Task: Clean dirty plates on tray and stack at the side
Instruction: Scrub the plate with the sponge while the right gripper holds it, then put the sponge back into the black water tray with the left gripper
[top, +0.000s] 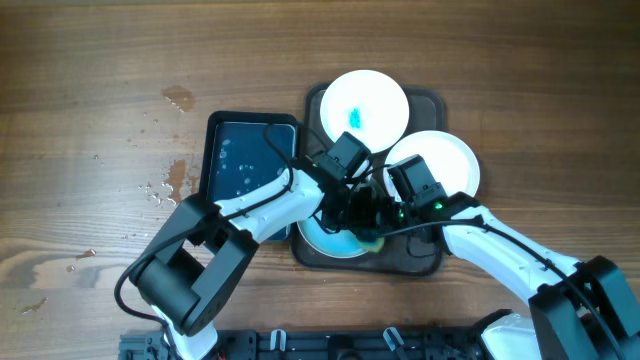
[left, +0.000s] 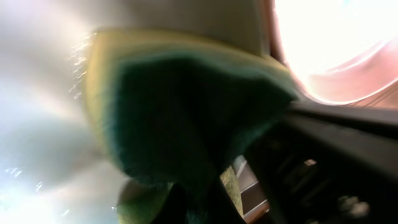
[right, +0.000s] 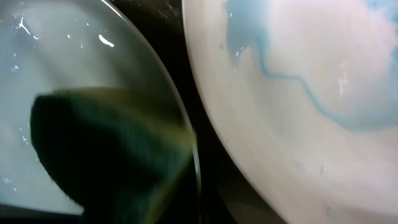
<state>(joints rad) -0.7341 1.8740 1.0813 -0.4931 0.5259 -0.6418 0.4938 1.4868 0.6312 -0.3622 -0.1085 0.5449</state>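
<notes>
The dark brown tray (top: 425, 262) holds three plates. The back plate (top: 365, 100) has a blue smear. The smear also shows in the right wrist view (right: 298, 81). The front-left plate (top: 322, 240) lies mostly under both arms. My left gripper (top: 358, 225) is shut on a green and yellow sponge (top: 368, 238), which is pressed onto the wet front-left plate (left: 37, 124) and fills the left wrist view (left: 186, 112). My right gripper (top: 392, 222) is at that plate's right rim (right: 186, 124) and seems shut on it, its fingers lost in the dark.
A black basin of blue water (top: 245, 160) stands just left of the tray. Water drops lie on the wooden table (top: 165, 185) left of the basin. The two arms meet closely over the tray's front half.
</notes>
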